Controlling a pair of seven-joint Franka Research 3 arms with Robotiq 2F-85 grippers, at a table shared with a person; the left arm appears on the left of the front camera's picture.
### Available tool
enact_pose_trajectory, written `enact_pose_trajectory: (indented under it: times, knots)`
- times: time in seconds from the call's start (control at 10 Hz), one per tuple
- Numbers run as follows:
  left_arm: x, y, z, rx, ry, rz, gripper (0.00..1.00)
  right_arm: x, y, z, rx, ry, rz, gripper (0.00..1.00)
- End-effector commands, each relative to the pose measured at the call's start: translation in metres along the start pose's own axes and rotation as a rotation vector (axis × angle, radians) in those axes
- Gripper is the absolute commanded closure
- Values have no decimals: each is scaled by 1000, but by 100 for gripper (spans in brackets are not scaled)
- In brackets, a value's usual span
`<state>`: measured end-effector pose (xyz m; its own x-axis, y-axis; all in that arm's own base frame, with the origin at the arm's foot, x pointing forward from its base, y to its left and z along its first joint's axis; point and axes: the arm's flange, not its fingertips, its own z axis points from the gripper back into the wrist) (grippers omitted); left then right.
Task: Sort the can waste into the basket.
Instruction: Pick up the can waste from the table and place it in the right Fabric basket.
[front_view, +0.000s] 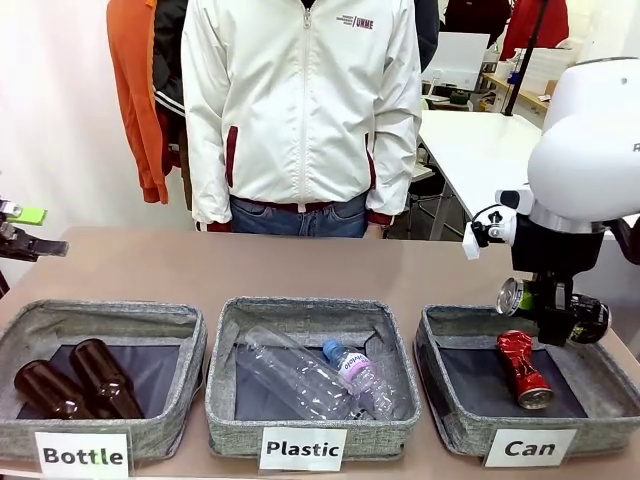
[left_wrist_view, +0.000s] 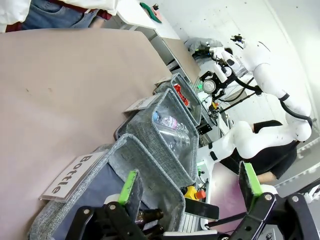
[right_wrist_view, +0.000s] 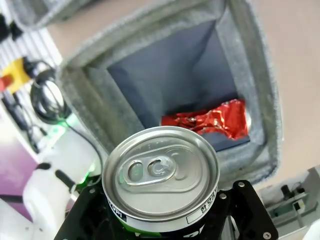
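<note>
One crushed red can (front_view: 526, 370) already lies in the Can basket (front_view: 433, 372). My right gripper (front_view: 556, 312) clamps the silver-topped can (right_wrist_view: 161, 179) above it; next I release. My left gripper (left_wrist_view: 189, 192) waits wide open.

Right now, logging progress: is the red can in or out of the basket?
In: the crushed red can lies on the "Can" basket floor.

table (front_view: 150, 265): brown, bare at far side | Bottle basket (front_view: 100, 325): left, two brown glass bottles (front_view: 75, 385) lying inside, side by side | Plastic basket (front_view: 300, 310): middle, clear plastic bottles (front_view: 320, 375) lying inside | person (front_view: 300, 100): white jacket, standing at far edge
</note>
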<state>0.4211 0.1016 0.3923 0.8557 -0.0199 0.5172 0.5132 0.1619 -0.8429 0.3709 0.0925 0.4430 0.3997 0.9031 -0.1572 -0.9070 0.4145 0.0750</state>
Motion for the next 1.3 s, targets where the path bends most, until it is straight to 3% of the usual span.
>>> enact_pose_trajectory:
  times: [0.0,0.1,0.2,0.3,0.4,0.6,0.7,0.8,0.9,1.0,1.2]
  knots:
    - [-1,-3,0,7,10,-2,0,2,-4,10,-5,17,46,100]
    - [-1,-3,0,7,10,-2,0,1,-6,11,-5,-2,57,63]
    - [-1,-3,0,7,10,-2,0,0,-7,11,-5,-2,61,42]
    - [-1,-3,0,7,10,-2,0,0,-9,13,-6,-6,59,5]
    - [-1,-3,0,7,10,-2,0,-1,-10,15,-10,-8,50,0]
    - [-1,-3,0,7,10,-2,0,-3,-15,19,-2,-8,41,0]
    - [-1,-3,0,7,10,-2,0,-4,-20,20,-12,-6,50,10]
    - [-1,-3,0,7,10,-2,0,-5,-25,20,-2,-36,32,0]
    - [-1,-3,0,7,10,-2,0,-4,-27,19,3,-62,33,0]
    - [-1,-3,0,7,10,-2,0,-5,-29,19,0,-95,48,0]
    - [-1,-3,0,7,10,-2,0,-9,-38,23,8,-300,11,0]
